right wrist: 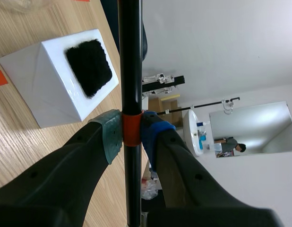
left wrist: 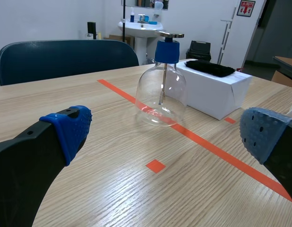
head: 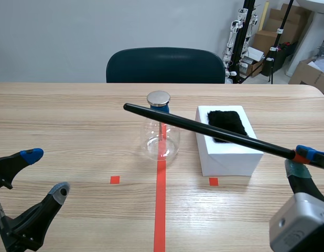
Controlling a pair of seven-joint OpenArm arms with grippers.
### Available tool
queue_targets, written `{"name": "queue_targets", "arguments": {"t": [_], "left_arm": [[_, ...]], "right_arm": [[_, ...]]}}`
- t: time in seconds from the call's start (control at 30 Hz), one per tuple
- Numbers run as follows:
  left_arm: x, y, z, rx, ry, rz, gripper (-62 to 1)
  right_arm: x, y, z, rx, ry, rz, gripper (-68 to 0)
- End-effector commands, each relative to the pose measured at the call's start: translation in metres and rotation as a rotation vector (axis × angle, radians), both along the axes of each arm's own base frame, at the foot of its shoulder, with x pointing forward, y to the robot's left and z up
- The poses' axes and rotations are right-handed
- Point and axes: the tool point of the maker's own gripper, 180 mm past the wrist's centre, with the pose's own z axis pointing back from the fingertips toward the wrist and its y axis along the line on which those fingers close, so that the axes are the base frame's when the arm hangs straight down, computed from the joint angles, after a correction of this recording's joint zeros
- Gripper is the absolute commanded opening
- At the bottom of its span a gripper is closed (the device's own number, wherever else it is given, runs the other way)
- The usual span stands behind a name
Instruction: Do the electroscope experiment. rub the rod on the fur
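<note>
Right claw (right wrist: 131, 135): it is clamped on the rod (head: 204, 128) at the rod's orange-red band, one pad on each side. It hangs beyond the white box (head: 230, 157), on the box's robot-ward right corner side.
Rod: a long black stick. Its long axis runs slantwise from the claw across the top of the white box, and its free end reaches past the box's left side.
Fur (head: 227, 125): a black pad lying flat on top of the white box, toward the box's far half.
Rod against fur: this is the relation your move turns on. In the scene view the rod's middle crosses the near edge of the fur. In the right wrist view the fur lies ahead of the claw and off to one side of the rod. You cannot tell from these views whether rod and fur touch.
Electroscope (head: 161, 137): a clear flask with a metal cap, standing just left of the white box. The rod's free end passes above it.
Left claw (head: 46, 172): fingers spread wide and holding nothing, well apart from the white box on its left, low over the table (head: 73, 126).
Nearer arm: the right one, since it already has the rod.
Your next move, as a judgement: lower the rod onto the fur, then stroke along the rod's own axis, keeping its tip off the flask cap.
</note>
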Motion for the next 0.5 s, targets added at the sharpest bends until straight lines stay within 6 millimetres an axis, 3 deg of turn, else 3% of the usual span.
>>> {"name": "queue_targets", "arguments": {"t": [0.0, 0.47], "left_arm": [[0.0028, 0.0041, 0.0080, -0.017, -0.027, 0.009, 1.4], [0.0027, 0.0041, 0.0080, -0.018, -0.027, 0.010, 1.4]], "right_arm": [[0.0045, 0.0003, 0.0106, -0.004, -0.044, 0.013, -67.6], [0.0049, -0.0012, 0.0109, 0.012, -0.041, 0.002, -67.6]]}}
